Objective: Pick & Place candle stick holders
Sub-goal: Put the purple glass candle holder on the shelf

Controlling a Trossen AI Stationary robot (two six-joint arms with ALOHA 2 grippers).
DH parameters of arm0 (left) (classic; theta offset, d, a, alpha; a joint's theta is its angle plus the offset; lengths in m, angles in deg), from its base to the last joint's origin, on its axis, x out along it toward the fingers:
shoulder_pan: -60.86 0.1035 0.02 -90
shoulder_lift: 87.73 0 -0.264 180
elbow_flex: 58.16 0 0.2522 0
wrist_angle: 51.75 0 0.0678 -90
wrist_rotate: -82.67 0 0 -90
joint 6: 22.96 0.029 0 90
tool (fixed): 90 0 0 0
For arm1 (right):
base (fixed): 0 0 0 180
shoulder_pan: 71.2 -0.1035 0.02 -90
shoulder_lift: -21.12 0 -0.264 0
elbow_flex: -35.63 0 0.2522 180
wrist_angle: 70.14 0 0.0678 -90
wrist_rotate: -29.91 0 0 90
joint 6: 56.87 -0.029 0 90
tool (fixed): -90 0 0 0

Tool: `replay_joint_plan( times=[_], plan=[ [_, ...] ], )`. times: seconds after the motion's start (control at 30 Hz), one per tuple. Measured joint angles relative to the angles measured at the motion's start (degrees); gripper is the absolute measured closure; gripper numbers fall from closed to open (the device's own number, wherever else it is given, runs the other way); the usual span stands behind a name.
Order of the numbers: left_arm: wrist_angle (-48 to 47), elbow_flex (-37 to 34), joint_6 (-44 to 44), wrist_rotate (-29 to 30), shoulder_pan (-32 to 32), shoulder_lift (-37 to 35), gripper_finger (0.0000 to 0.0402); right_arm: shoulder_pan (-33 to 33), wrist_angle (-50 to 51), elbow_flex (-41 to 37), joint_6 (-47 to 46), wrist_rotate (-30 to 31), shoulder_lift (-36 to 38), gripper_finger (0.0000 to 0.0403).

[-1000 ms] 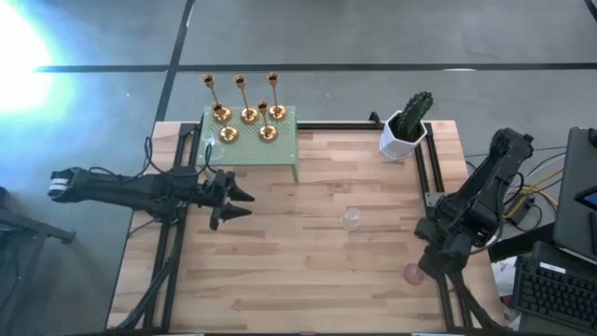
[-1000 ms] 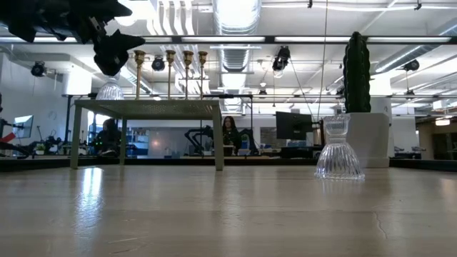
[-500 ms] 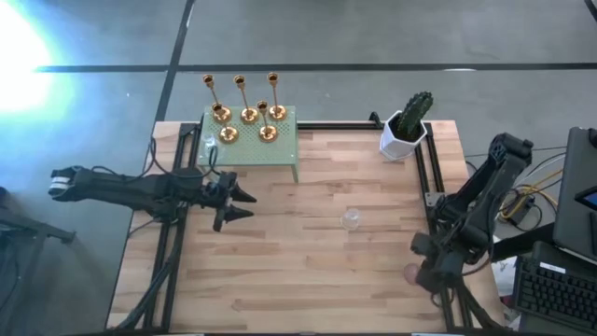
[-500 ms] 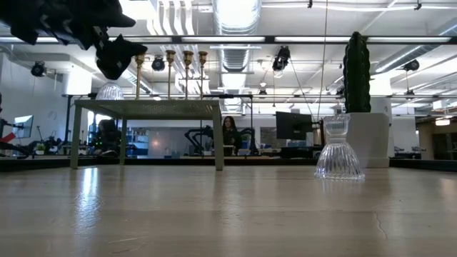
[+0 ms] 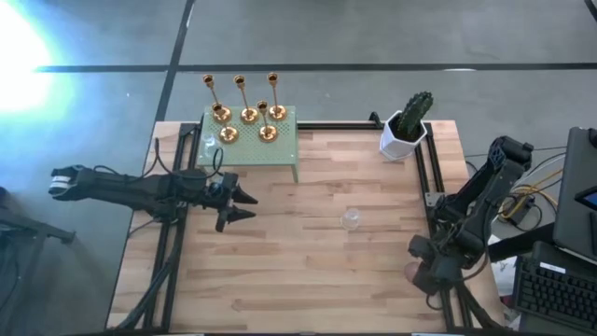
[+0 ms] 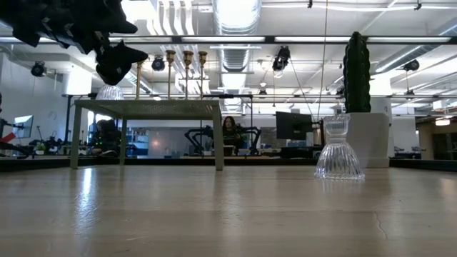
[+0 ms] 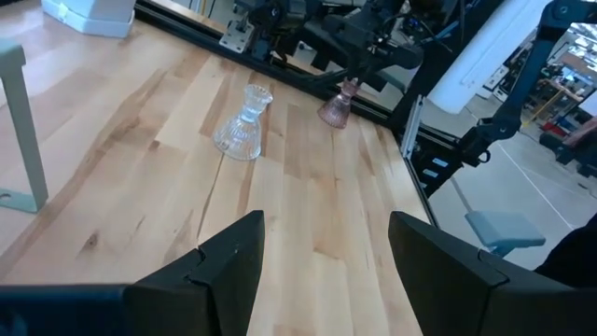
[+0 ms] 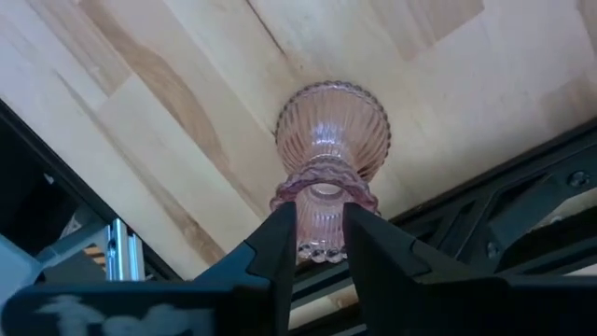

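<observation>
Build: my two arms are dark, near-black, made of jointed segments.
Left arm (image 5: 140,189): slim black links; a white band at its outer end.
Left gripper (image 5: 241,206): two black pointed fingers.
Left fingers (image 7: 224,271): broad, matte black, angular plates with bevelled edges.
Right arm (image 5: 476,205): bulkier black links with rounded joint housings; thin cables beside its upper joint.
Right gripper (image 8: 319,233): black, on a dark crossbar with a faint pale smudge.
Right fingers (image 8: 280,245): black wedges narrowing to blunt tips.
</observation>
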Motion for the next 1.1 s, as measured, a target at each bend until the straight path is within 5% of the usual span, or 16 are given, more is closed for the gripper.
replay_joint_plan(
  times=[0.53, 1.1],
  plan=[
    [-0.2, 0.0, -2.1, -1.5, 0.0, 0.3, 0.0168, 0.0, 5.9, 0.9, -4.4, 2.4, 5.0, 0.0328],
    [-1.5, 0.0, -3.2, -3.2, 0.0, 0.3, 0.0168, 0.0, -2.3, -3.3, -4.1, 0.8, 5.2, 0.0315]
  ],
)
